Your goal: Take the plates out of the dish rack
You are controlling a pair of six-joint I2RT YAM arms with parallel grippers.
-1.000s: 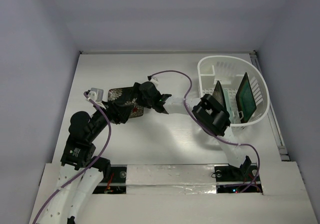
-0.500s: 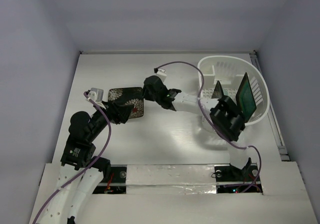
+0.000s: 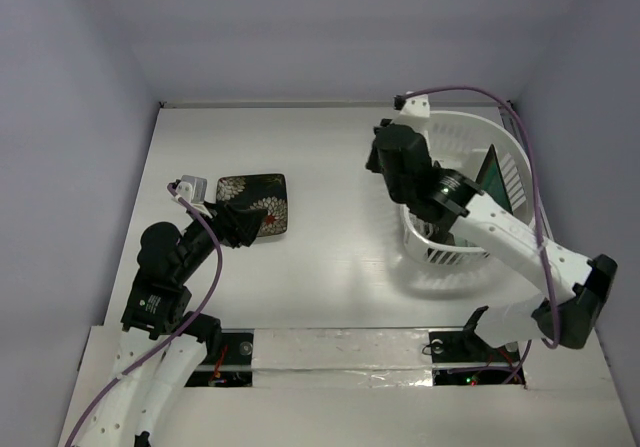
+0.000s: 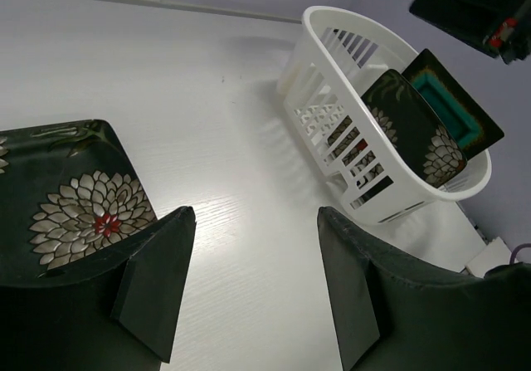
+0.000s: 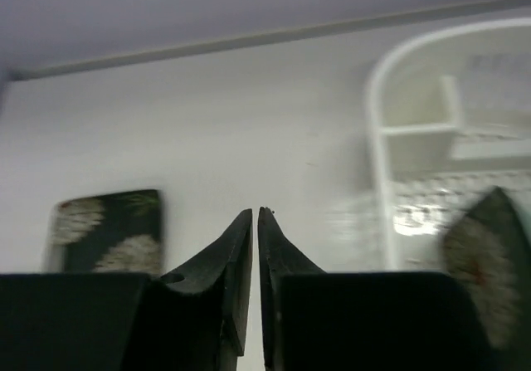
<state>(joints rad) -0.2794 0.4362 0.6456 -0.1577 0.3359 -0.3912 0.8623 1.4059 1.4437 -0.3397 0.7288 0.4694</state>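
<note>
— Standing on edge in the dish rack (image 4: 332, 130): a flowered plate (image 4: 411, 126) and the teal-centred plate (image 4: 455, 109). A second flowered plate (image 4: 66, 205) lies on the table (image 4: 207, 72).
— Grippers?
— The right gripper (image 5: 255, 222) hovers near the rack, pressed together and empty. The left gripper (image 4: 253, 222) is spread at the lying plate's edge.
— The plates look stiff, glazed, likely slick and breakable; pinch the top rim.

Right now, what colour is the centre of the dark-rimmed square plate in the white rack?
Teal centre; left wrist view.

Plate (image 3: 253, 200) left of dish rack (image 3: 449, 255)
</note>
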